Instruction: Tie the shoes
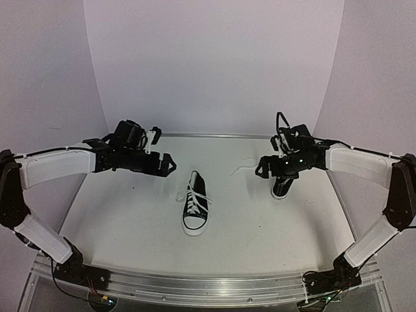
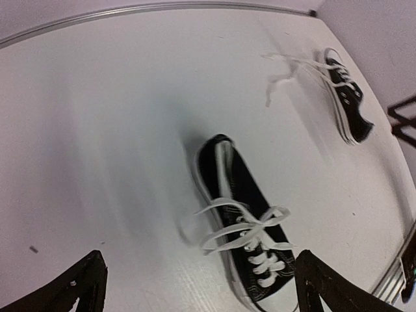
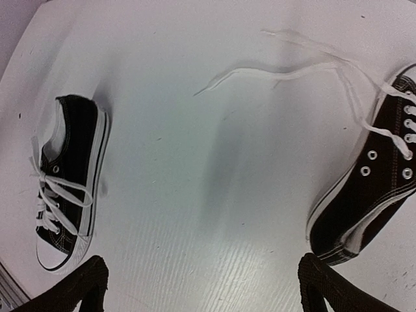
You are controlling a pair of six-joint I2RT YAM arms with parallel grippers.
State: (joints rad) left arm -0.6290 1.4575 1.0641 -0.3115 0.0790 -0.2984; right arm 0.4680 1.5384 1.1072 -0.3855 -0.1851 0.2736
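White laces (image 3: 247, 70) trail loose from the shoe (image 3: 370, 195) by the surface's right edge; the left pincer (image 1: 170, 164) and right pincer (image 1: 261, 168), both released, should each take an end.

white table (image 1: 130, 221), pale curved backdrop (image 1: 214, 65)

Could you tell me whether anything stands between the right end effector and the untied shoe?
Nothing visible does. The open right end effector hovers over bare table; the untied shoe lies close by, loose laces trailing away.
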